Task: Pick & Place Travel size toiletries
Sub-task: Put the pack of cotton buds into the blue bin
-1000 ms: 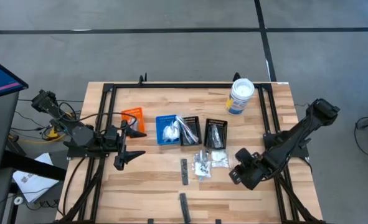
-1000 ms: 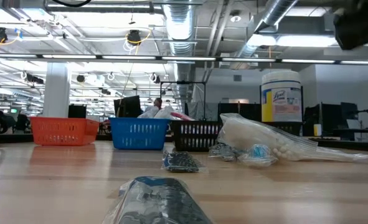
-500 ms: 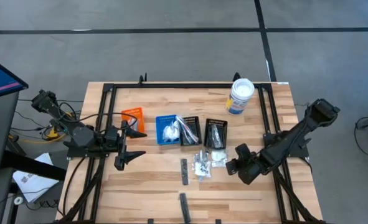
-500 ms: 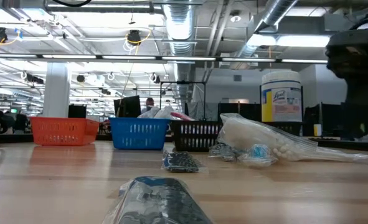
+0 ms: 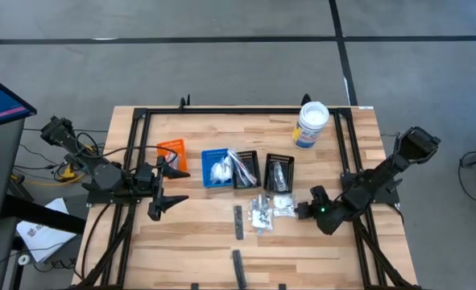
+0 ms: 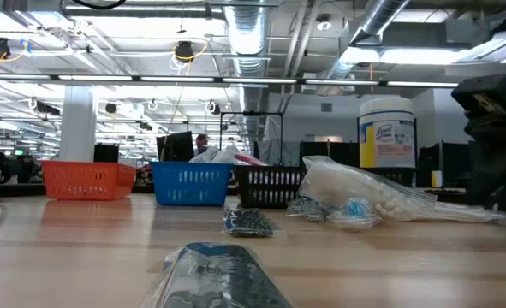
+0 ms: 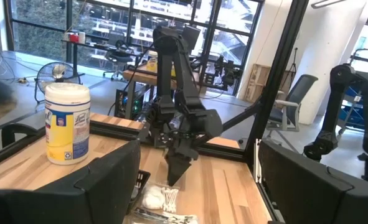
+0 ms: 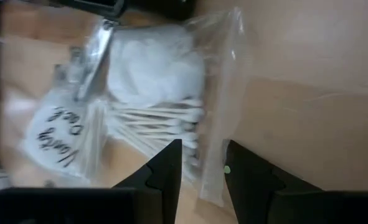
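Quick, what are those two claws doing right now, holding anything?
Left gripper: open, empty, parked at the table's left edge.
Right gripper: partly open, holding nothing yet, poised over the clear packet of cotton swabs.

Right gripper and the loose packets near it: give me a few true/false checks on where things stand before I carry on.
1. The right gripper is beside the clear packet of cotton swabs on the table. True.
2. The right gripper has lifted that packet off the table. False: the packet lies flat on the wood, with the narrowly parted fingers just short of it.
3. The left gripper is open and empty, off to the table's left side. True.
4. The blue bin is empty. False: it holds white packets.
5. The white tub stands upright at the far right corner. True.
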